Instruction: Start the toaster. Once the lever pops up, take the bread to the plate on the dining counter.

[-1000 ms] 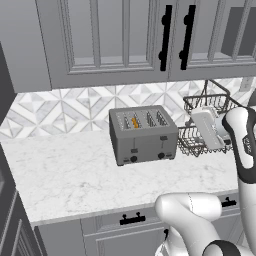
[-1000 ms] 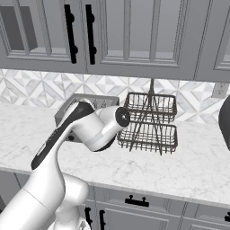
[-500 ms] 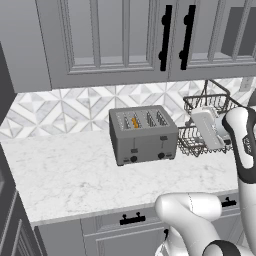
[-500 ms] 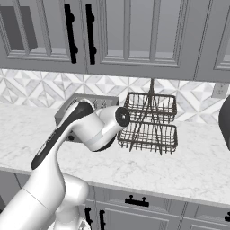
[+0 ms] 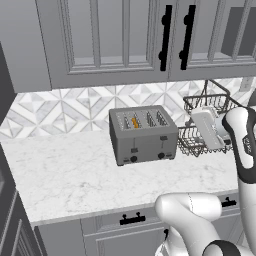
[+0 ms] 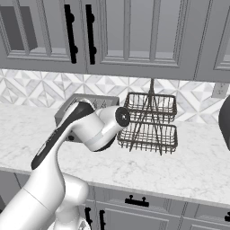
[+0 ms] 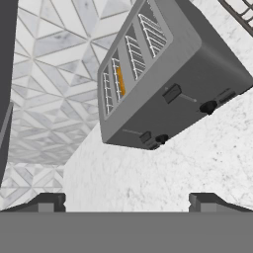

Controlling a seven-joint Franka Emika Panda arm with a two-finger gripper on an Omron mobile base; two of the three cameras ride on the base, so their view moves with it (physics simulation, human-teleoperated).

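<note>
Nothing moved since earlier frame. Hand [image 7: 126, 200] released, empty, hovers well short of toaster [image 7: 170, 74] ahead on table [image 7: 163, 173]. Bread [image 7: 120, 81] sits in slot. Lever [image 7: 145, 137] not pressed; whole task left.

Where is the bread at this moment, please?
The bread sits edge-up in the toaster, in the second slot from the left in the left base view. The toaster stands on the counter, left of the wire rack.
</note>
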